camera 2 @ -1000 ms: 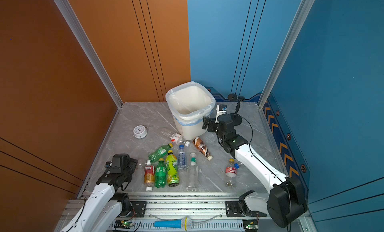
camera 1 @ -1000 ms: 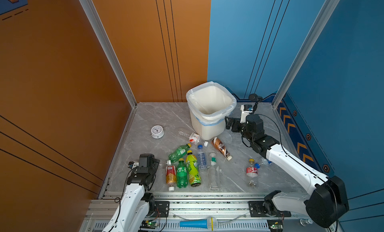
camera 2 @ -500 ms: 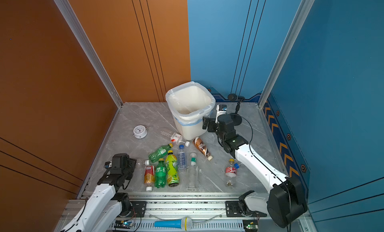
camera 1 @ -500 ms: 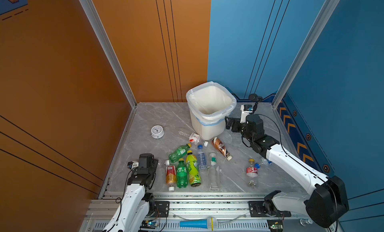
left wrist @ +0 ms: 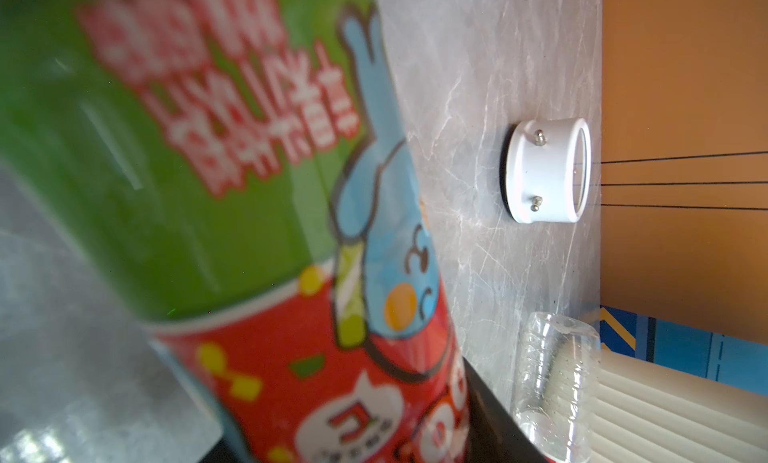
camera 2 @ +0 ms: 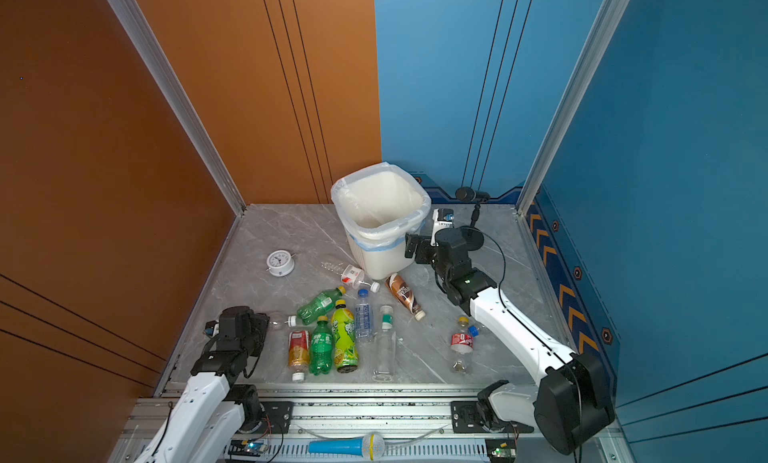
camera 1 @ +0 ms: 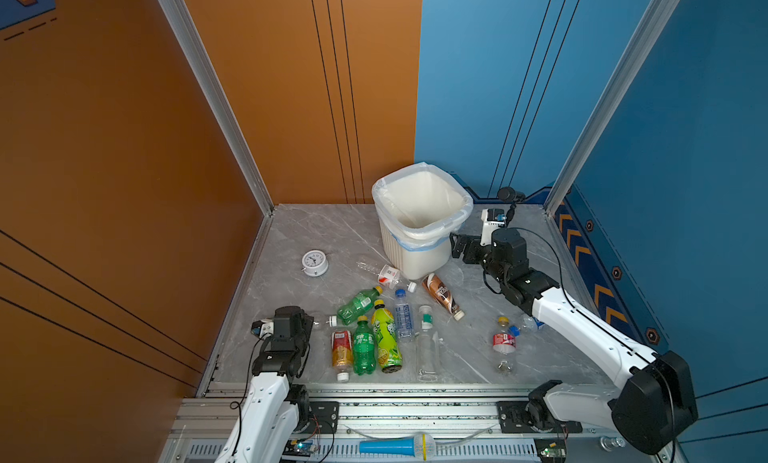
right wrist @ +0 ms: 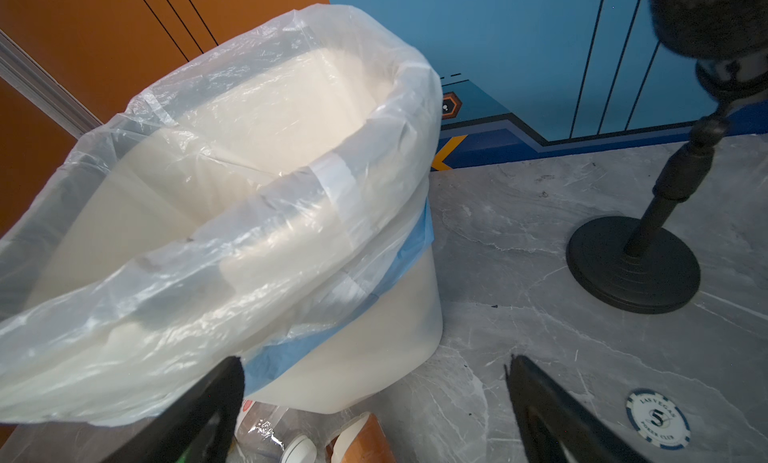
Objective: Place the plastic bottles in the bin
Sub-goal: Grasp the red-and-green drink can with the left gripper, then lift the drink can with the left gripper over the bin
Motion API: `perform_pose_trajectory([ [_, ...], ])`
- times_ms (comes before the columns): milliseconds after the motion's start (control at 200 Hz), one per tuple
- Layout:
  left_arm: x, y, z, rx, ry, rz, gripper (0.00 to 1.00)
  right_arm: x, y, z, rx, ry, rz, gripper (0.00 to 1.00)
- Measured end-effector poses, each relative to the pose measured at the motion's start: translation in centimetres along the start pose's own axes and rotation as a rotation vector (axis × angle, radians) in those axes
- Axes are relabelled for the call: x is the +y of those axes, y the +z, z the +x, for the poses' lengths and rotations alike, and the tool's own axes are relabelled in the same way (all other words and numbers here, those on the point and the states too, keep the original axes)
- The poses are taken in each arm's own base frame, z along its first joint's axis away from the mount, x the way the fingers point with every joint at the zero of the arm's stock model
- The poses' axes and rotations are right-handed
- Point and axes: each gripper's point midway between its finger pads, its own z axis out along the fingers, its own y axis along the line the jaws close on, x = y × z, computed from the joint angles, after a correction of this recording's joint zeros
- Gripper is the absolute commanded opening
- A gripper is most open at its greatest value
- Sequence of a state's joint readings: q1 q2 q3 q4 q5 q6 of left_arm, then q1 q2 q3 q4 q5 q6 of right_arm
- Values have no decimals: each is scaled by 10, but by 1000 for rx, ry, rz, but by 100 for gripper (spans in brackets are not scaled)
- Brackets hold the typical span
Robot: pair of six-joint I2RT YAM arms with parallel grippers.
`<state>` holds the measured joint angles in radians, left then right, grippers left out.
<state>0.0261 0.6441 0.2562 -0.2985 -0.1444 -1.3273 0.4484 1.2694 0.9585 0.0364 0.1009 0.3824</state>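
**Plastic bottles [camera 1: 386, 336] lay short of the bin [camera 1: 419, 249]**

In both top views they lay scattered on the grey surface [camera 1: 324, 232] before the bin. The left gripper [camera 1: 297, 315] sat over a white-capped clear bottle [camera 1: 323, 319]. A green-and-red labelled bottle [left wrist: 232, 216] filled the left wrist view, one dark finger [left wrist: 490, 423] against it; whether that grip was closed could not be told. The right wrist view showed the right gripper [right wrist: 374, 361] wide open, empty, beside the bin.

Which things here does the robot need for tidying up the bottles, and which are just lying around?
For the job:
plastic bottles
bin

Just lying about:
alarm clock
black stand
poker chip
blue microphone
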Motion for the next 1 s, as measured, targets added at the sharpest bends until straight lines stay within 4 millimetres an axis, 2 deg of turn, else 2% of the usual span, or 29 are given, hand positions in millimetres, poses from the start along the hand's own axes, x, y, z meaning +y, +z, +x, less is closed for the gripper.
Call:
perform_pose_trajectory([
  [95, -15, -6, -2, 4, 26, 37, 56, 0, 0, 0, 0, 0, 0, 100],
  [225, -59, -25, -13, -6, 104, 130, 57, -1, 0, 0, -1, 1, 2, 100],
  [335, -115, -52, -29, -46, 202, 243, 57, -2, 0, -1, -1, 2, 4, 100],
  [456, -186, -89, -47, -97, 322, 377, 57, -2, 0, -1, -1, 2, 4, 100],
  [586, -251, -112, -47, -112, 455, 494, 57, -2, 0, -1, -2, 2, 4, 100],
  [686, -301, -125, -28, -92, 576, 582, 57, -2, -1, -3, -7, 3, 4, 100],
  [771, -343, -133, 1, -60, 678, 666, 57, -1, -5, -7, -19, 6, -1, 100],
  [901, -397, -142, 41, -17, 788, 777, 57, -1, -16, -14, -44, 11, -8, 100],
  [1001, -431, -144, 69, 8, 851, 844, 57, -2, -23, -16, -58, 23, -13, 100],
])
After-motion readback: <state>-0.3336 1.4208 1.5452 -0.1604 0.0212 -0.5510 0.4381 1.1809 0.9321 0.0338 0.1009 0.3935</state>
